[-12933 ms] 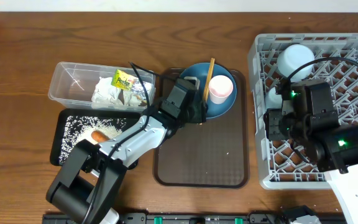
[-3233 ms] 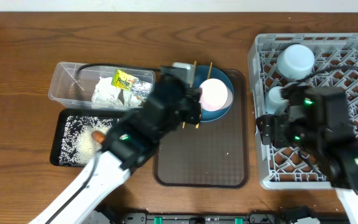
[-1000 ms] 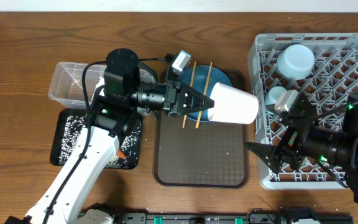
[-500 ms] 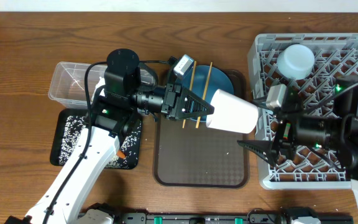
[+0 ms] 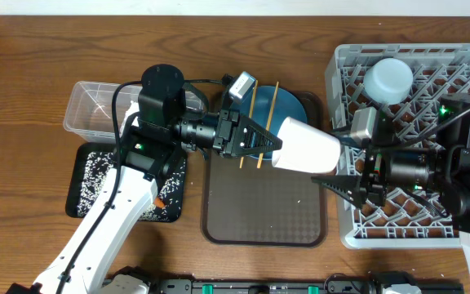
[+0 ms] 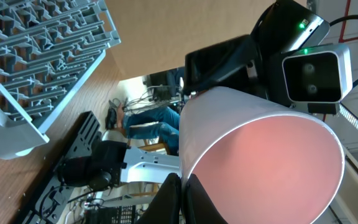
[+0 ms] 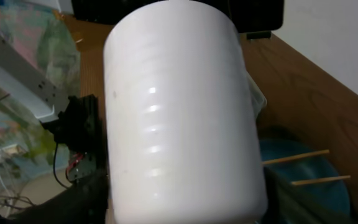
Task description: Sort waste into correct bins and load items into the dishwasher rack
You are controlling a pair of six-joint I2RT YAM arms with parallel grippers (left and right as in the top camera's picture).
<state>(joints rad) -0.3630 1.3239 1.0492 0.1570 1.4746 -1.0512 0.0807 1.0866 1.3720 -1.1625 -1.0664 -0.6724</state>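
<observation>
The pale-pink cup (image 5: 304,147) hangs on its side above the brown tray. My left gripper (image 5: 277,143) is shut on its rim, one finger inside and one outside, and the left wrist view shows the cup (image 6: 260,155) with the gripper (image 6: 184,193) pinching its wall. My right gripper (image 5: 325,159) reaches in from the dishwasher rack (image 5: 463,73). In the right wrist view the cup (image 7: 179,112) fills the space between its fingers (image 7: 86,196), which have not yet closed on it. The chopsticks (image 5: 251,122) lie across the dark-blue plate (image 5: 288,110).
The clear tub (image 5: 96,106) and the black tray (image 5: 96,175) with rice and the carrot (image 5: 160,200) are at the left. The brown tray (image 5: 259,204) lies below the cup. A light-blue bowl (image 5: 390,79) sits upside down in the rack.
My right gripper has moved left from the rack to the cup's base and its jaws have opened wider around it. The left gripper keeps the cup in nearly the same place.
</observation>
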